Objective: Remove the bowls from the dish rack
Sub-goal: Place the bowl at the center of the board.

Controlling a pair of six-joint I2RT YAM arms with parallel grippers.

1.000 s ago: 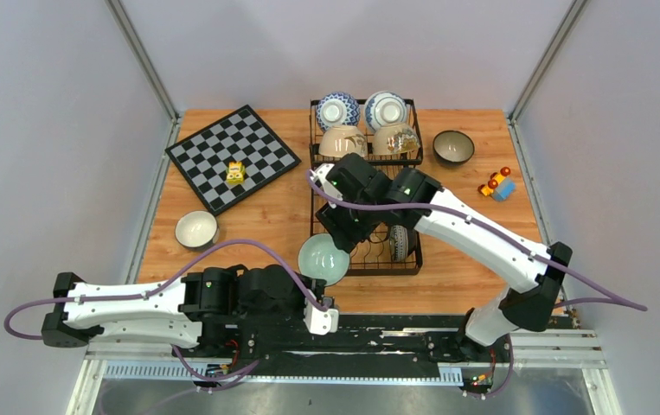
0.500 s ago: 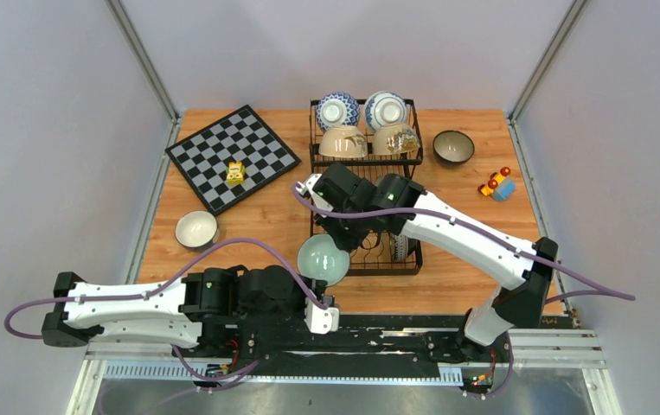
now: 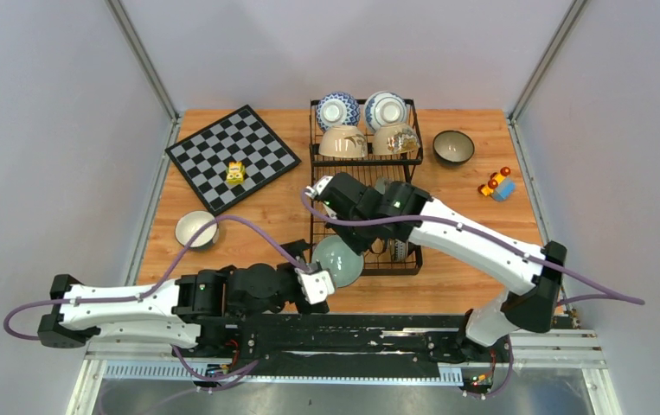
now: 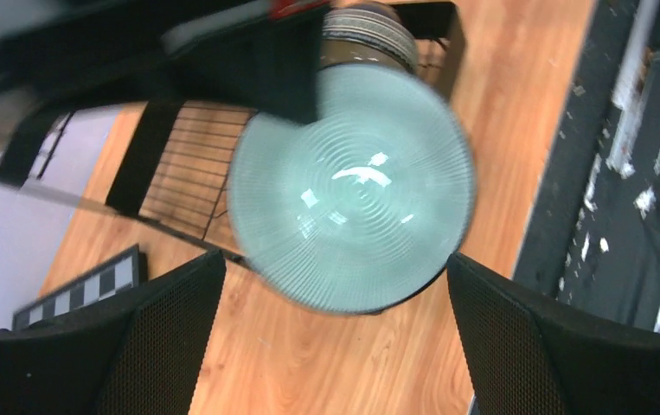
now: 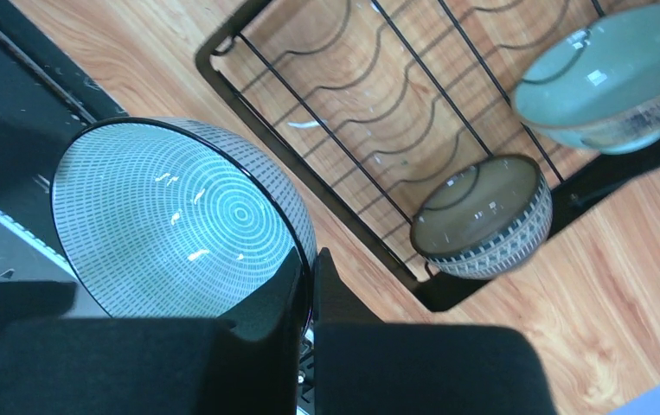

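A pale teal ribbed bowl [image 3: 338, 260] hangs at the near edge of the black wire dish rack [image 3: 409, 261]. My right gripper [image 3: 347, 242] is shut on its rim; in the right wrist view the fingers [image 5: 330, 294] pinch the rim of that bowl [image 5: 170, 220]. My left gripper [image 3: 316, 286] stands open just short of it, and the left wrist view shows the bowl [image 4: 352, 186] ahead of the wide-apart fingers [image 4: 162, 346]. Two blue-and-white bowls [image 3: 337, 110] and two beige bowls [image 3: 342, 141] fill the upper basket. A brown banded bowl [image 5: 482, 216] and a teal one [image 5: 603, 78] stand in the lower tray.
A dark bowl [image 3: 453, 146] sits on the table right of the rack, a white bowl [image 3: 196, 229] at the left. A checkerboard [image 3: 257, 143] with a small yellow toy [image 3: 235, 172] lies at the back left. A colourful toy [image 3: 498, 184] sits at the right.
My left gripper has opened, let go of the teal bowl and drawn back slightly. My right gripper has shut on the bowl's rim, and the bowl has shifted a little to the right.
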